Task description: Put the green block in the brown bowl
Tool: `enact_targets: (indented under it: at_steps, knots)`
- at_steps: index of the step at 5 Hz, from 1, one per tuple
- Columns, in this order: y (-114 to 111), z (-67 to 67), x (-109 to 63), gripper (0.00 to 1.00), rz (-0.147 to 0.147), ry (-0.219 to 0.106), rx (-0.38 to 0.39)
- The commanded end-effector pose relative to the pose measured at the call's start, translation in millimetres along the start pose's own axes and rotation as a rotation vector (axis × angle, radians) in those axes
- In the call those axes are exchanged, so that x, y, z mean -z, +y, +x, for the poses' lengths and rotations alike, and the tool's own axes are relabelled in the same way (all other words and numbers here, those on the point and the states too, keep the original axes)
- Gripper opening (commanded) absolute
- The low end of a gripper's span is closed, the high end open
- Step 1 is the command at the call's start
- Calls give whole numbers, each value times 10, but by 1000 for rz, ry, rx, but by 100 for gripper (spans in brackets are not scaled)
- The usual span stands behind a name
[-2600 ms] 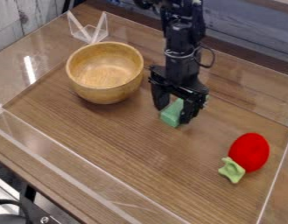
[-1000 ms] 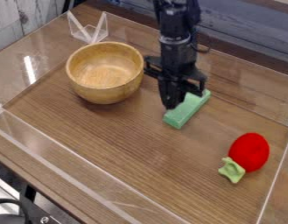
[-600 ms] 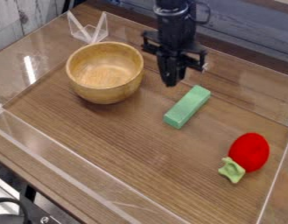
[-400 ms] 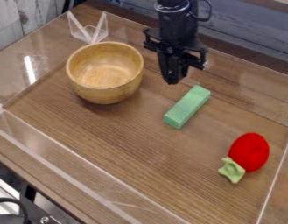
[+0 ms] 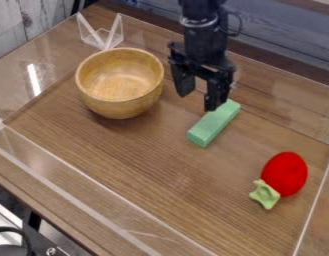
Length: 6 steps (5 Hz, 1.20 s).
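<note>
The end effector (image 5: 203, 90), fingers spread and empty, hangs over the surface (image 5: 140, 165). The green block (image 5: 214, 123) lies flat just at its 5 o'clock; the brown bowl (image 5: 121, 82) sits at 9 o'clock. A red toy (image 5: 283, 174) rests well apart.

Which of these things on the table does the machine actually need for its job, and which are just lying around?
Needed for the job:
green block, lying flat on the table
brown bowl, empty
claw, open, just above the block's far end

Just lying about:
red strawberry toy
clear plastic piece behind the bowl
</note>
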State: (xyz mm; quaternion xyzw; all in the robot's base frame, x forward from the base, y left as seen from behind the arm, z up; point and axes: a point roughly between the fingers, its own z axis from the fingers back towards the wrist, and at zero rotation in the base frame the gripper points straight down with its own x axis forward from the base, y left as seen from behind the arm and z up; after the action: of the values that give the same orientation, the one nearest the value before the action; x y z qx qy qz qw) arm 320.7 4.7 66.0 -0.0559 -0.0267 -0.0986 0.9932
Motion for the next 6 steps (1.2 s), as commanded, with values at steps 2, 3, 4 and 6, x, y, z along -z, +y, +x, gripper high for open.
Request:
enact_targets:
  at_steps: [2,3,4,6]
  knots:
    - [18,149,108,100,12,-37,43]
    - [15,176,227,100,7,-30,58]
    - [22,201,330,100,6,-19,58]
    - [28,197,287,0,7,-11,41]
